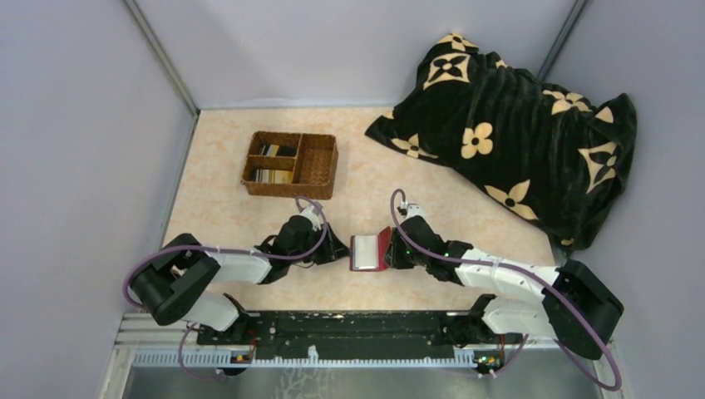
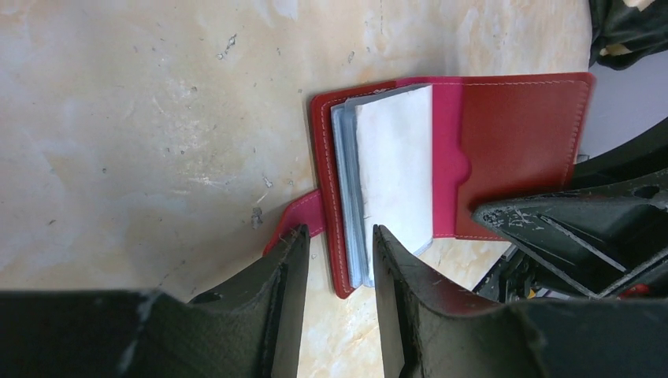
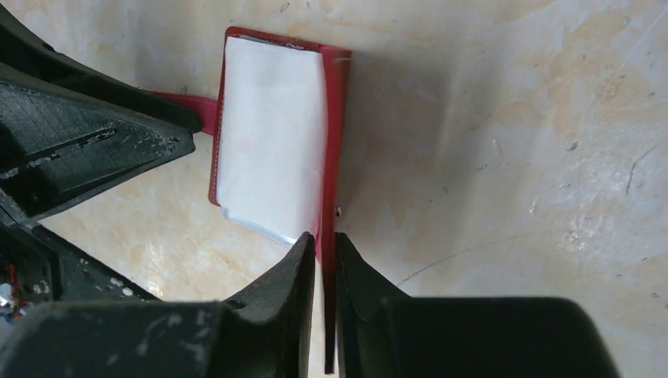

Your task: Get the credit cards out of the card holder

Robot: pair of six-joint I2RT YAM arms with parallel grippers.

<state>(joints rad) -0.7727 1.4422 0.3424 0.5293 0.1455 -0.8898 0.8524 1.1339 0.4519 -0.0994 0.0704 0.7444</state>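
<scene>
One wicker basket point(image 1: 291, 189) sits toward the table's point(image 1: 366, 184) far left corner, with credit cards point(image 1: 273, 175) in two of its compartments. By the near edge, the left claw point(image 2: 337, 235) stands part open over the left edge of the one open card holder point(image 2: 520, 150). The right claw point(image 3: 324, 240) pinches its raised cover. One blanket point(image 1: 515, 125) fills the far right corner.

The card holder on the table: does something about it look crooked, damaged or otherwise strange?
Only its pose. The card holder lies open, but one cover is lifted off the table, pinched edge-on by the right gripper. The left gripper straddles the other cover's edge, jaws apart. No tear or spill shows.
</scene>
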